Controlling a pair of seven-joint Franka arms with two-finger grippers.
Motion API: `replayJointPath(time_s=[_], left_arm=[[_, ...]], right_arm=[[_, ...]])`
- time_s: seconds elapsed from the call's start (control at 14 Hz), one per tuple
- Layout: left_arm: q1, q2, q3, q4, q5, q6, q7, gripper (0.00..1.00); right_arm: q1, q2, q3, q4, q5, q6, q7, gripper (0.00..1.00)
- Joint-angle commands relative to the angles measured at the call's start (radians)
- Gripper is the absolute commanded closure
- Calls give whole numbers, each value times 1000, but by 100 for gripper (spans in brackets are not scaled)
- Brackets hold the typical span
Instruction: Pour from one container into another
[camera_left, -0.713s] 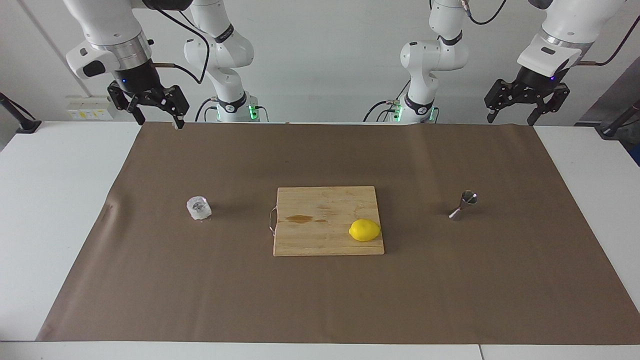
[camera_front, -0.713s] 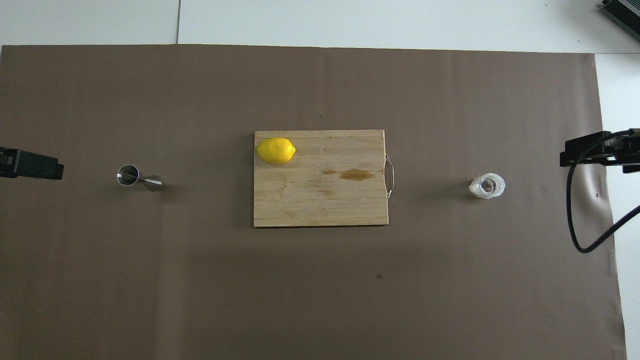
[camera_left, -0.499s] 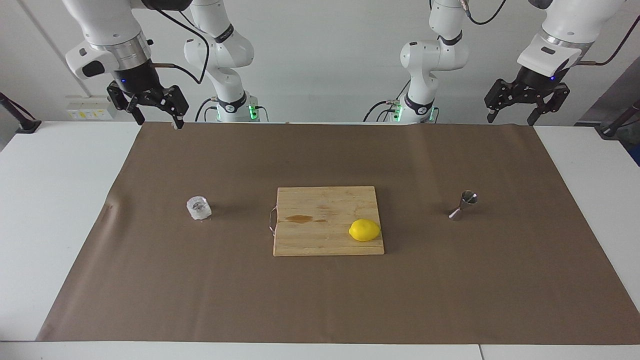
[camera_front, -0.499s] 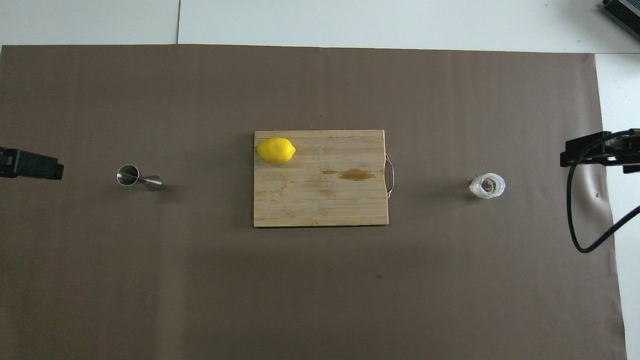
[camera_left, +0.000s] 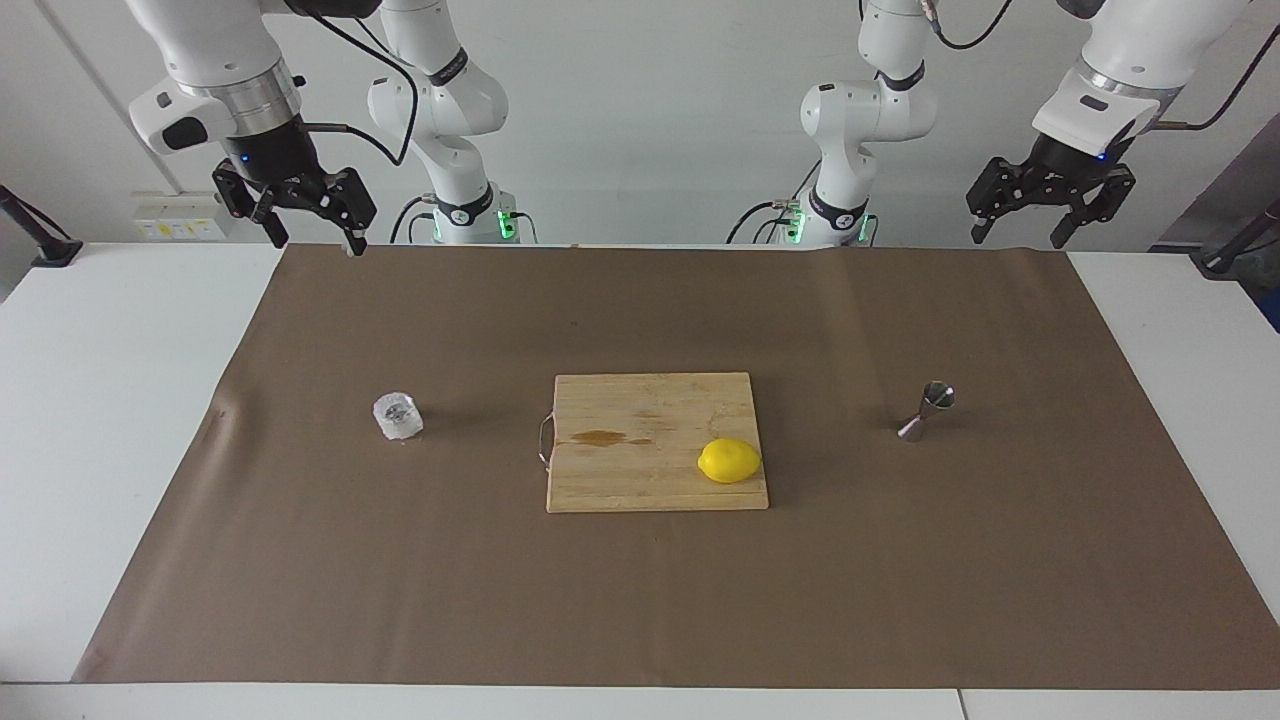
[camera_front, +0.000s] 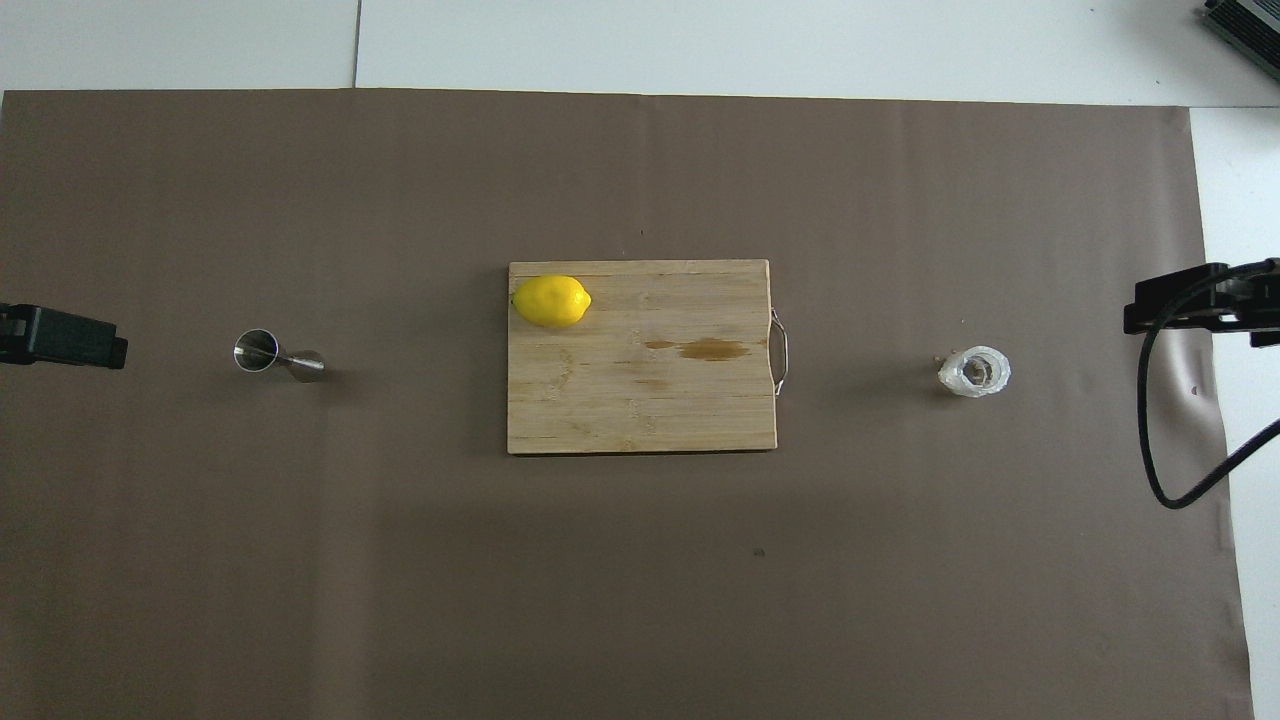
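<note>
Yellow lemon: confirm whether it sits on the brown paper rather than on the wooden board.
No, the yellow lemon lies on the wooden cutting board.

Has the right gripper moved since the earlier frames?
No. The right gripper, open and empty, has stayed still against the wall outlet strip beside it, above the brown mat's corner.

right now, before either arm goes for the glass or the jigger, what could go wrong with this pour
1. The jigger is narrow-waisted with a small mouth, so a stream from the glass cup could easily miss it or tip it over.
2. The two stand at separate ends of the paper, with the cutting board and lemon between them; a low carry might clip the lemon.
3. The faceted cup may slip in the open right pincer; the left pincer is open too.
</note>
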Motion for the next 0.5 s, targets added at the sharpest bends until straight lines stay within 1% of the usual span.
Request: replayJointPath(time_s=[0.0, 0.07, 0.21, 0.36, 0.43], left_arm=[[8, -10, 0, -23, -19, -15, -30, 0], [32, 1, 0, -29, -31, -1, -32, 0], [81, 56, 0, -15, -94, 30, -65, 0], [100, 116, 2, -32, -109, 134, -214, 0], [103, 133, 2, -43, -111, 161, -266, 0]], right_arm=[[0, -19, -4, -7, 16, -16, 5, 0], [0, -20, -4, -7, 16, -16, 5, 0], [0, -20, -4, -7, 16, -16, 5, 0], [0, -23, -4, -7, 16, -16, 5, 0], [0, -23, -4, -7, 16, -16, 5, 0]])
